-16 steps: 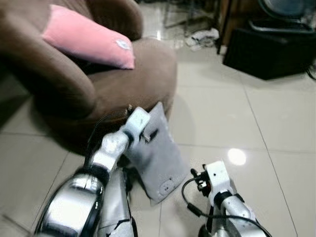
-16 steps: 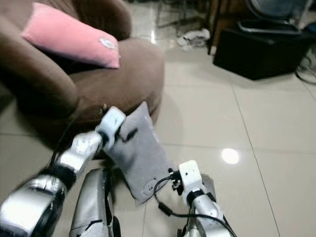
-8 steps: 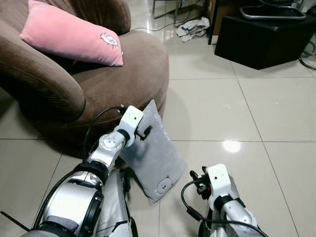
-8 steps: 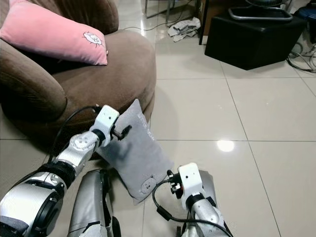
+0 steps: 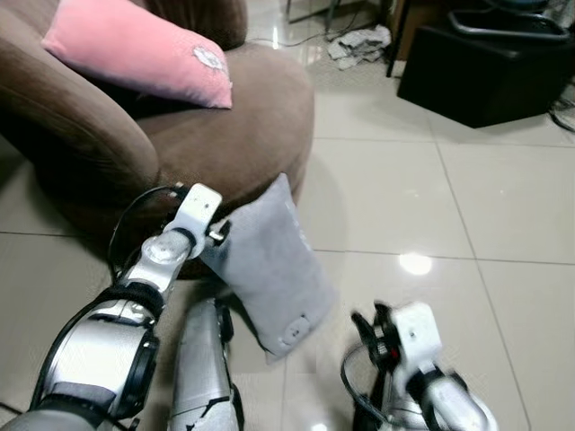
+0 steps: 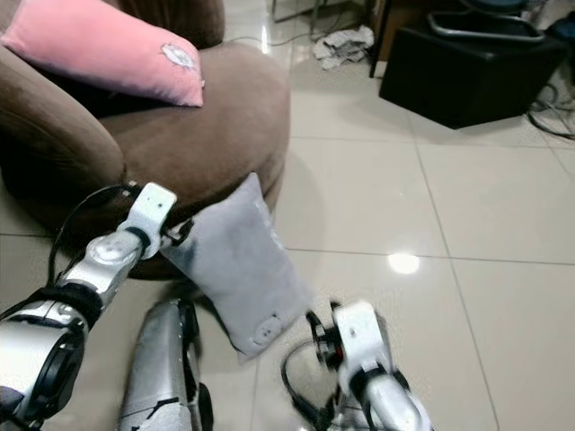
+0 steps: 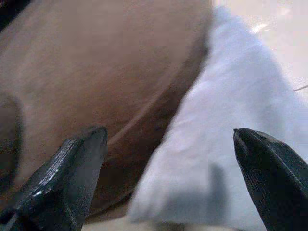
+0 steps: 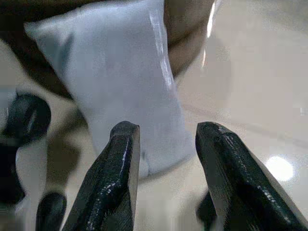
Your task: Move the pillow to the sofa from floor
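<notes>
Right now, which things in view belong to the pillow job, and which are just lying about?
For the job:
- grey rectangular pillow, leaning against the sofa base on the floor
- brown upholstered sofa
- left gripper, open at the pillow's edge
- right gripper, open, pointing at the pillow

Lying about:
- pink pillow on the sofa
- crumpled cloth on the tiles
- black box

The grey pillow (image 5: 269,265) stands tilted on the floor, leaning against the brown sofa (image 5: 216,144).

Home: brown sofa (image 5: 225,135), tiled floor (image 5: 449,206)
</notes>
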